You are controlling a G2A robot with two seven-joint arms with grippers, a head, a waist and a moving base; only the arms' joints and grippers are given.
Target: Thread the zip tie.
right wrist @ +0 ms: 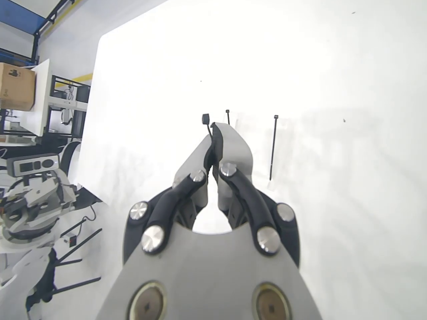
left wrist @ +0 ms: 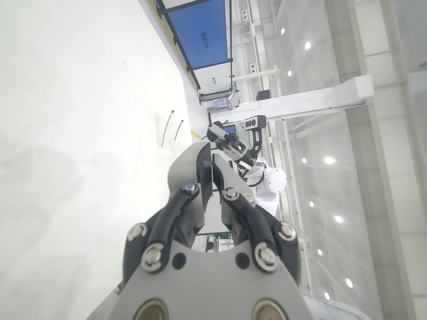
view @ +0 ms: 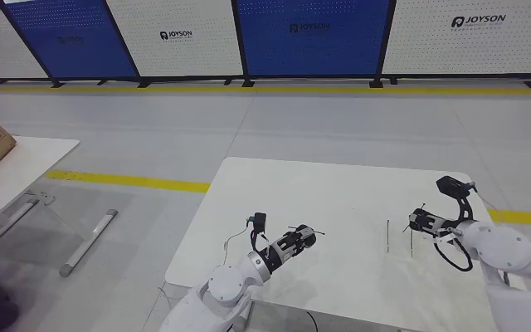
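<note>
My left gripper (view: 305, 236) (left wrist: 211, 154) hovers over the near left part of the white table (view: 332, 191). It is shut on a thin black zip tie (view: 309, 230) that crosses its fingertips. My right gripper (view: 417, 222) (right wrist: 213, 134) is over the table's right side, shut on another black zip tie whose head (right wrist: 205, 118) sticks out past the tips. Two more black zip ties (view: 387, 235) (right wrist: 273, 148) lie side by side on the table just left of the right gripper. One of them (right wrist: 228, 116) is partly hidden behind a finger. The two grippers are well apart.
The table's near edge runs close under both arms. A second white table (view: 33, 158) stands to the left, with a metal bar (view: 87, 242) on the floor beside it. A cardboard box (right wrist: 15, 86) sits on that table. Blue and white panels (view: 315, 37) close the back.
</note>
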